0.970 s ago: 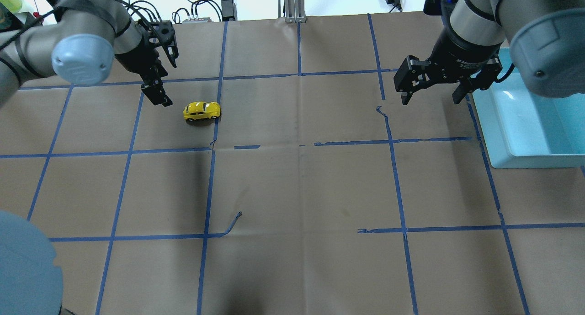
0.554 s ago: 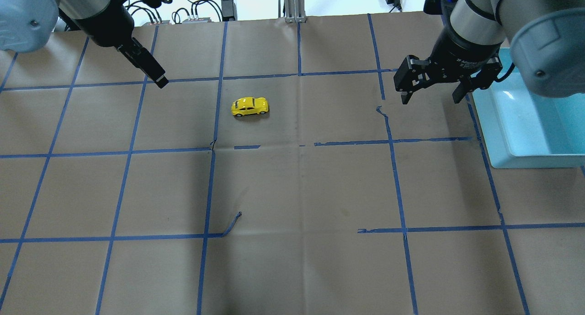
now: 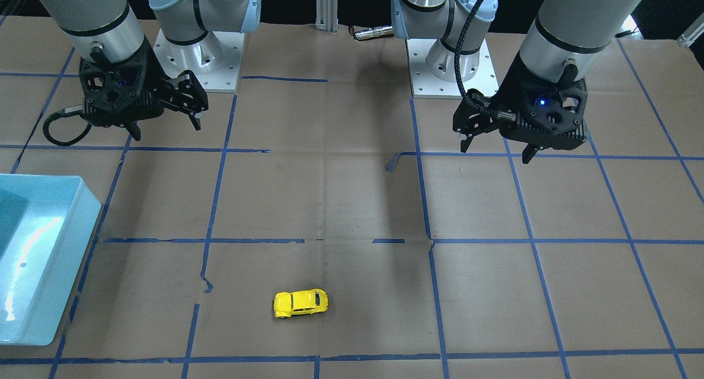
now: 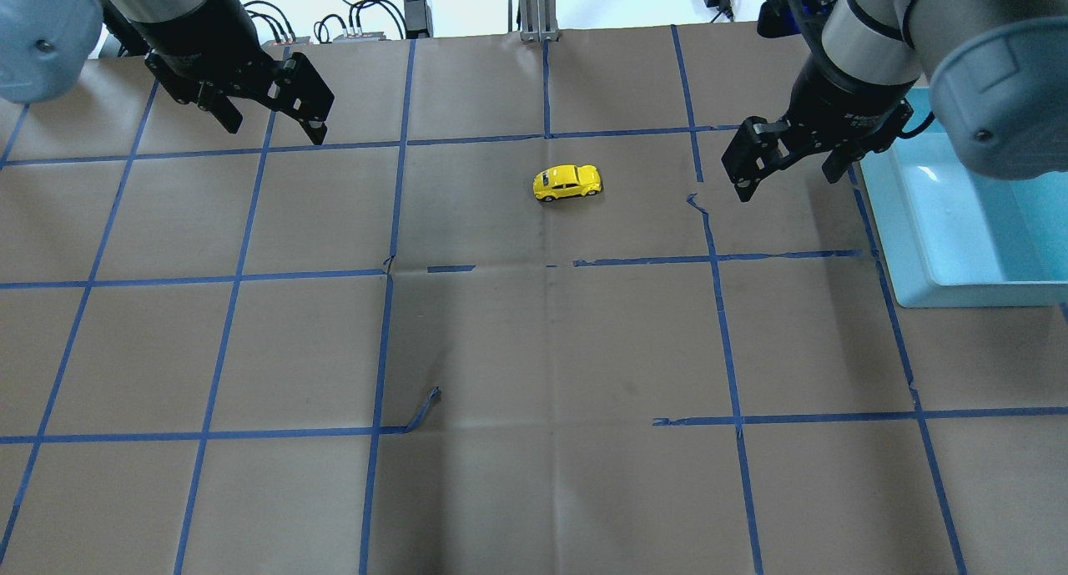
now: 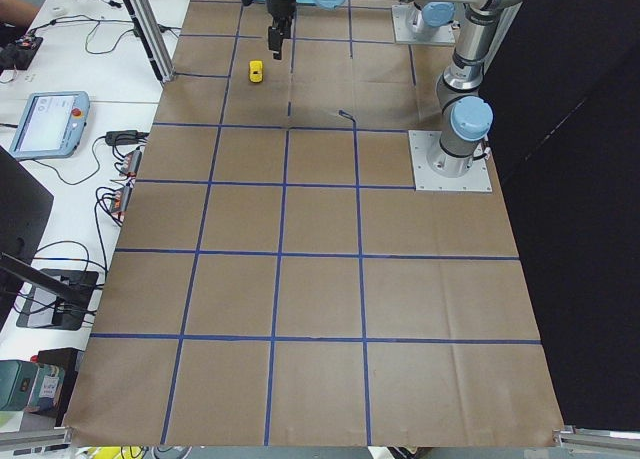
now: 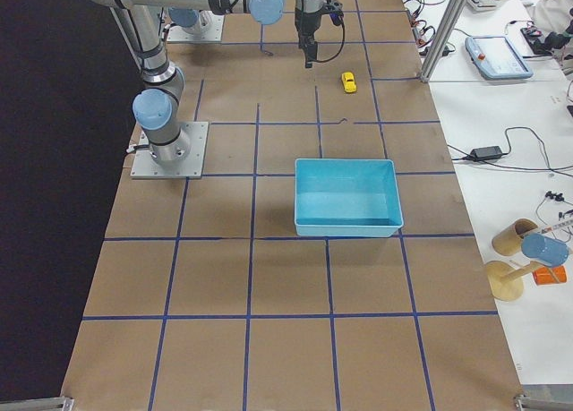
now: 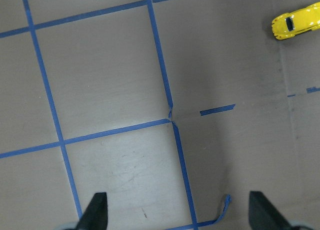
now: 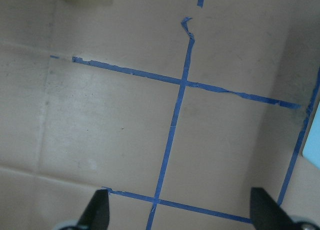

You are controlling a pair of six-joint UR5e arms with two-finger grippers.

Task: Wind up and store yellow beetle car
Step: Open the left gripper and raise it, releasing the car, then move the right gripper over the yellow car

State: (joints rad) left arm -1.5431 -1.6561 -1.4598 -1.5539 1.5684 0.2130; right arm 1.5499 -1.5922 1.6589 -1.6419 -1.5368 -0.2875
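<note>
The yellow beetle car [image 4: 567, 183] stands on its wheels on the brown-paper tabletop [image 4: 534, 350], at the far middle of the blue tape grid [image 4: 724, 325], with bare paper on every side. The right pincer [image 4: 788, 183] hangs nearer to it, spread wide and empty. The left pincer [image 4: 274, 129], also wide and empty, is well apart from it. A light-blue bin [image 4: 909, 295] sits on the tabletop's right half, just beyond the right pincer.

Left gripper [image 4: 275, 131] and right gripper [image 4: 788, 184], both spread wide, empty.
</note>
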